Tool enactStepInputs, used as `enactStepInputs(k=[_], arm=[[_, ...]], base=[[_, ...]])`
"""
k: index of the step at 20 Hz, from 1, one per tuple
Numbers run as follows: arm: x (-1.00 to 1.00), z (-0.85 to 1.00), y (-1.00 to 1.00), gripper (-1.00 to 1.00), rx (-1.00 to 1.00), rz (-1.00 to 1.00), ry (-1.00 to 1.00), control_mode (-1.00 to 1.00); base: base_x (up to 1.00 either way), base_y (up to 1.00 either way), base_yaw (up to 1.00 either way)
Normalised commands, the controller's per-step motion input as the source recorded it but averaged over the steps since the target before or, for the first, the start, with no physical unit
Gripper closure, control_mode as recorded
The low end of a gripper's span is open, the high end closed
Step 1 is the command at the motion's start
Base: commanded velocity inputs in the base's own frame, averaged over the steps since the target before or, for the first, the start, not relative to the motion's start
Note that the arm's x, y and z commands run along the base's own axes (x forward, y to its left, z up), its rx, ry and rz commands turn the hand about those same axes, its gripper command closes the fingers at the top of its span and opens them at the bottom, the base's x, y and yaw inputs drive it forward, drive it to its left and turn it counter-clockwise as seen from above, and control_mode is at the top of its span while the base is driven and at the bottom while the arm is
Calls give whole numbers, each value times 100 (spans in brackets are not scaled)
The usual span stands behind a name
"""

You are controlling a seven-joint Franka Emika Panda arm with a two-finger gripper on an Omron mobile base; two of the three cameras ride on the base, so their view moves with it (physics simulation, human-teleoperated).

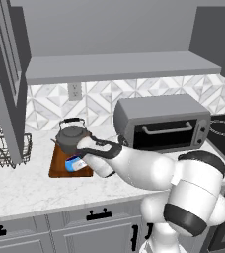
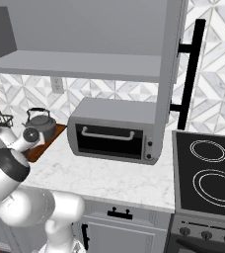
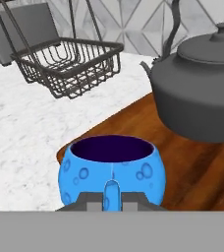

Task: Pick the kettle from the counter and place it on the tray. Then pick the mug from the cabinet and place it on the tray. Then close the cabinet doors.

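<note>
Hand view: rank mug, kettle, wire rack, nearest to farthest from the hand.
1. mug: right at the hand, on the tray's near edge.
2. kettle: behind the mug, on the tray.
3. wire rack: farthest, off the tray on the counter.

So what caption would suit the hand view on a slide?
Blue mug at the gripper, on the wooden tray beside the kettle.

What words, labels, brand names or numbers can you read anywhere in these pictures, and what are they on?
None can be read.
The toaster oven has small knobs with no legible marks.
The stove shows plain rings and knobs, no numbers that can be made out.
The kettle, mug, tray and wall outlet carry no text.
</note>
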Motion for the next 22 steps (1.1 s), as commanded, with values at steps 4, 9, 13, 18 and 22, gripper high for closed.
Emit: enactStepInputs(k=[4,9,13,18,22], arm=[[26,-21,8,100,0,0,0,-100],[25,-13,0,100,0,0,0,-100],[21,-4,4,100,0,0,0,-100],[15,-14,13,100,0,-1,0,-100],[4,-17,12,100,0,0,0,-100]], base=[[0,0,0],[0,0,0],[0,0,0],[0,0,0],[0,0,0]])
